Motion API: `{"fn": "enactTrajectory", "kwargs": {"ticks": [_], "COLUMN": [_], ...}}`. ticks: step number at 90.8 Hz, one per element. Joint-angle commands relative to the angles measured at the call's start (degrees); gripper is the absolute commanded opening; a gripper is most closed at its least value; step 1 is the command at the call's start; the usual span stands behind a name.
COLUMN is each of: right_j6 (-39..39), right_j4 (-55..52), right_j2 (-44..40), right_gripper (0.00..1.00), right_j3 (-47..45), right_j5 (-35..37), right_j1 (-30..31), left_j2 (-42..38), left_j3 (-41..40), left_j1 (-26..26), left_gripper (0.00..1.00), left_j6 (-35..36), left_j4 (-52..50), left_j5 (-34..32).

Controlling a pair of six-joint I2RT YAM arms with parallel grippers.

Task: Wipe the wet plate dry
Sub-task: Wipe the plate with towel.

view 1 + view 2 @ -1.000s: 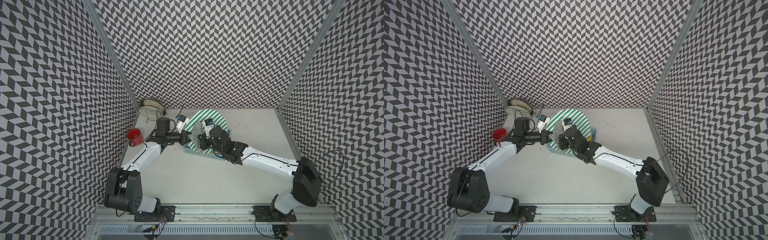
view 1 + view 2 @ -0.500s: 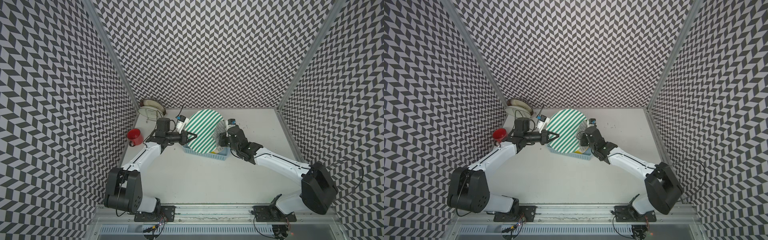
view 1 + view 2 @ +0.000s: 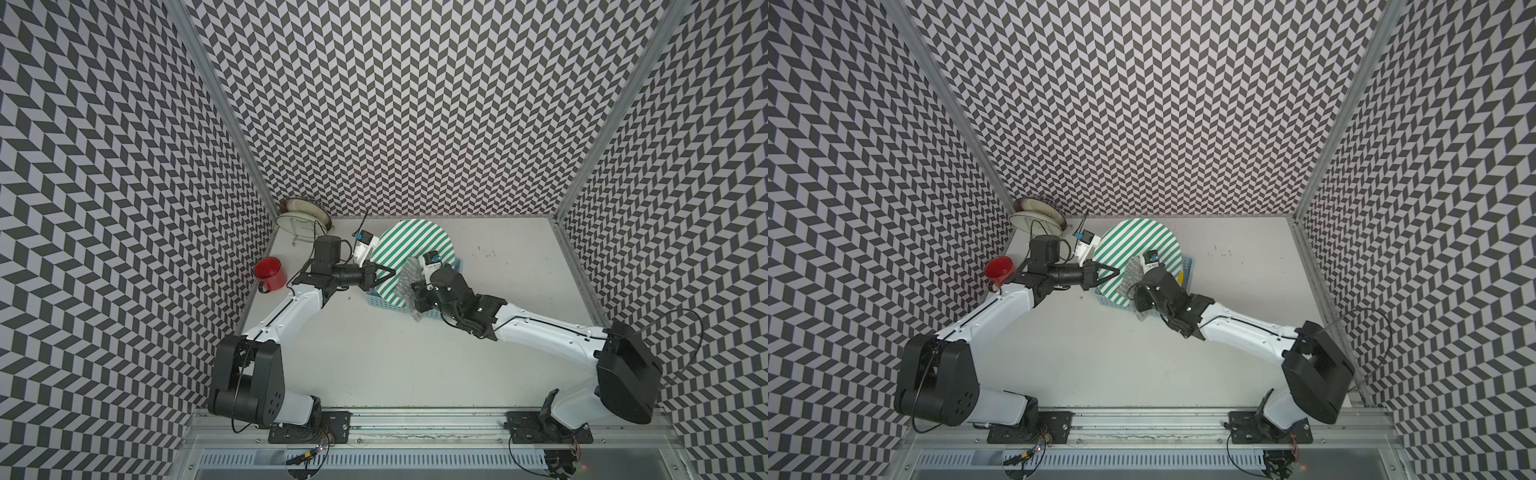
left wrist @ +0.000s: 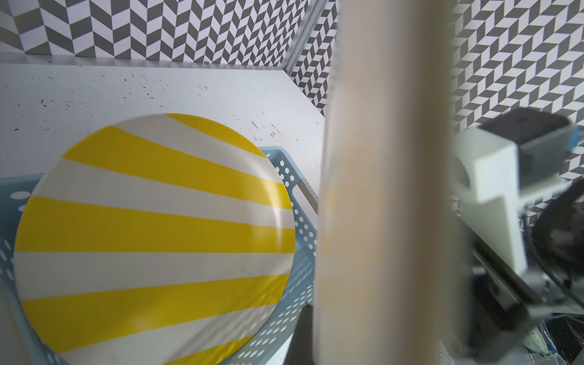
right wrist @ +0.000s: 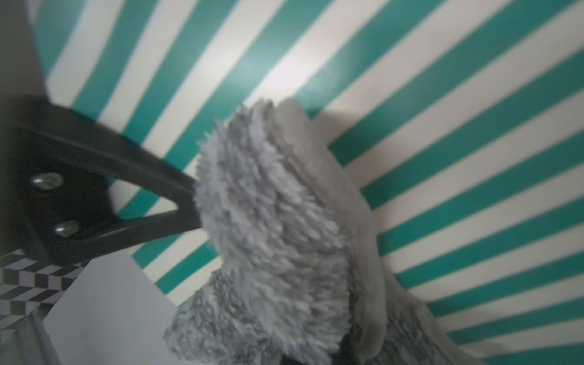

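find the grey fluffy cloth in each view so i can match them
Top view: grey fluffy cloth, near centre.
Top view: cloth, also near centre.
Left wrist: cannot make it out.
Right wrist: cloth, centre down to bottom edge.
Shared landmark: green-and-white striped plate behind it.

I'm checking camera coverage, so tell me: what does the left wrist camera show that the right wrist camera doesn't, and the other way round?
Only the left wrist view: a yellow-striped plate lying in a light blue perforated basket, plus the right arm's wrist camera. Only the right wrist view: the green-striped plate's patterned face, the grey fluffy cloth over it, and the left gripper, jaws clamped on that plate. Both: the table, the chevron wall, and probably that held plate, a blurred beige band in the left wrist view.
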Motion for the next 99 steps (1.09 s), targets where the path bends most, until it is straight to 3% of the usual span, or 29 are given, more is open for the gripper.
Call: {"fn": "enactTrajectory", "kwargs": {"ticks": [1,22,48,74,86,99], "right_j6": [-1.23,-0.05,4.12,9.16,8.81,6.86], "right_j4": [3.32,3.69,1.23,2.43,0.07,-1.86], "right_j2": [4.41,10.18,4.85,-8.00,-13.19,-19.12], "right_gripper": [0.00,0.00,0.00,0.00,0.00,0.00], "right_j3": [5.09,10.84,1.73,-15.28,-17.55,-17.10], "right_j5": [-1.81,-3.69,5.75,4.68,4.09,-1.91], "right_j1": [2.59,6.43,3.78,-8.83,-16.60,-26.07], "left_j2": [-2.04,-2.18,-2.41,-2.76,-2.98,-3.04], "left_j3": [0.49,0.40,0.53,2.06,2.64,4.76], "left_j1": [-0.89,-0.98,-0.98,-0.97,-0.99,-1.00], "left_gripper": [0.00,0.00,0.00,0.00,0.00,0.00], "left_j6": [0.34,0.27,0.14,1.57,2.87,8.44], "left_j4": [4.23,4.30,4.23,2.50,1.17,-2.77], "left_j5": [6.28,6.28,6.48,6.92,6.98,5.41]}}
